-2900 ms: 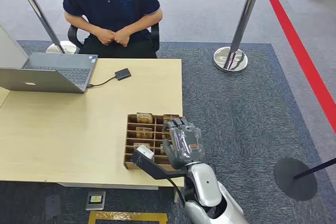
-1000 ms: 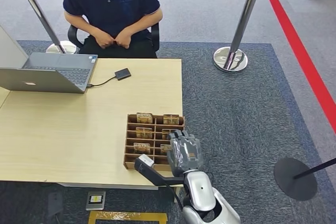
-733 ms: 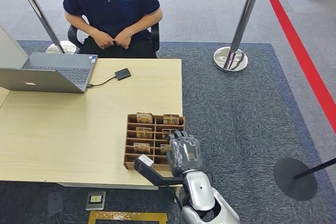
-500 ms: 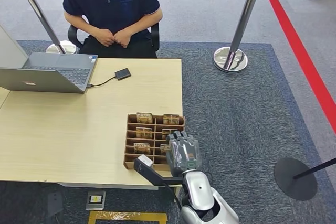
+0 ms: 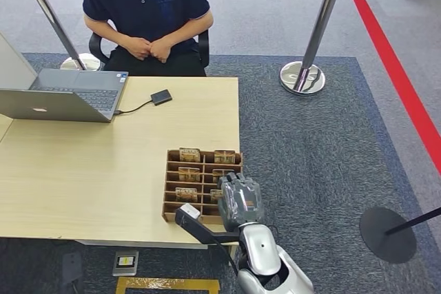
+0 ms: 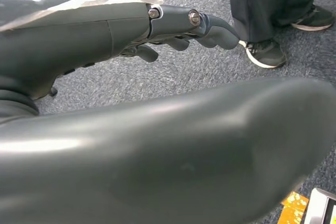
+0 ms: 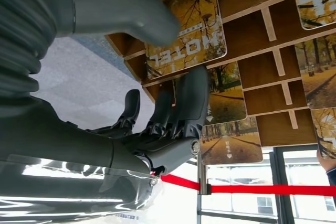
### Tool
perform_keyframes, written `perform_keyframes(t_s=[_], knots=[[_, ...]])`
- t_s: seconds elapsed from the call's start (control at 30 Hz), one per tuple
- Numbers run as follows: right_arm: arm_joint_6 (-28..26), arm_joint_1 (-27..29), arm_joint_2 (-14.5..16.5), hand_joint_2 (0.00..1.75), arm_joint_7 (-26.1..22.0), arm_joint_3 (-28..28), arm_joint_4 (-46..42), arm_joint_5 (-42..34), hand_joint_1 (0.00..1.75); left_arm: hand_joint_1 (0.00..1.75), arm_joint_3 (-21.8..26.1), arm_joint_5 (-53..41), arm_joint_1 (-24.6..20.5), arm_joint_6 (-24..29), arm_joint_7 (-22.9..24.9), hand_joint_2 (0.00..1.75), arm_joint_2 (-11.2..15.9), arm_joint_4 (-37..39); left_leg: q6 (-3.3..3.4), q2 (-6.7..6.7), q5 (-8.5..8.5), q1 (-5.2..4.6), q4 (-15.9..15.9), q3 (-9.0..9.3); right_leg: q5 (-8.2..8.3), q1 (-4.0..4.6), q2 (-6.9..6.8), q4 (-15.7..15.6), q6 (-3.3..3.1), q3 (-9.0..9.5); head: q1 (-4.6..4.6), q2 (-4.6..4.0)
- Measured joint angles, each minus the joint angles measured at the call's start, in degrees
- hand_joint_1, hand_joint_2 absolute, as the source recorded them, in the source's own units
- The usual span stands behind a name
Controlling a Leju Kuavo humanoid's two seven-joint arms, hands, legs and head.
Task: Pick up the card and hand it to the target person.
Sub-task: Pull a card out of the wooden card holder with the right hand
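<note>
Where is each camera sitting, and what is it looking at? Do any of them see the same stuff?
Head view: high on the robot, looking forward and down at the table, card rack, laptop and seated person; its right hand shows.
Left wrist view: behind the left hand, hanging over carpet, looking toward a standing person's shoes.
Right wrist view: behind the right hand, close to the rack and its cards.
Shared: head and right wrist views both show the rack and right hand.
</note>
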Motion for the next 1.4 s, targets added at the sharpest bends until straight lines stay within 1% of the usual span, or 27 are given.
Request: perform_keyframes(t_s=[0.03, 0.2, 0.9, 1.2, 1.4], knots=[[-0.01, -0.03, 0.00, 1.75, -0.01, 0.00, 0.00, -0.05, 1.22, 0.00, 0.00, -0.05, 0.00, -0.02, 0.00, 0.00, 0.01, 0.00, 0.00, 0.00, 0.00, 0.00, 0.00, 0.00, 0.00, 0.00, 0.00, 0.00, 0.00, 0.00, 0.00, 0.00], [-0.14, -0.13, 0.00, 1.75, 0.01, 0.03, -0.01, -0.33, 1.26, 0.00, 0.00, -0.40, -0.02, -0.13, 0.03, 0.00, -0.01, 0.00, 0.00, 0.00, 0.00, 0.00, 0.00, 0.01, 0.00, 0.00, 0.00, 0.00, 0.00, 0.00, -0.01, 0.00], [-0.58, -0.05, -0.03, 1.75, 0.01, 0.09, -0.27, -0.71, 1.37, 0.00, 0.00, -0.30, -0.05, -0.27, 0.08, 0.00, 0.00, 0.00, 0.00, 0.00, 0.00, 0.00, 0.00, 0.02, 0.00, 0.00, 0.00, 0.00, 0.00, 0.01, 0.00, 0.00], [-0.93, 0.10, -0.96, 1.75, -0.45, -0.42, -4.46, -2.21, 1.38, 0.00, 0.00, 0.06, 0.04, -0.26, -0.31, 0.00, -0.01, 0.00, 0.00, 0.00, 0.00, 0.00, 0.01, 0.01, 0.00, 0.00, 0.00, 0.00, 0.00, 0.00, 0.00, 0.00], [-1.40, 0.15, -1.86, 1.75, -2.30, -1.34, -8.83, -3.86, 1.36, 0.00, 0.00, 0.05, 0.12, -0.16, -0.38, 0.00, -0.01, 0.00, 0.00, 0.00, 0.00, 0.00, 0.00, -0.01, 0.00, 0.00, 0.00, 0.00, 0.00, -0.02, 0.00, 0.00]])
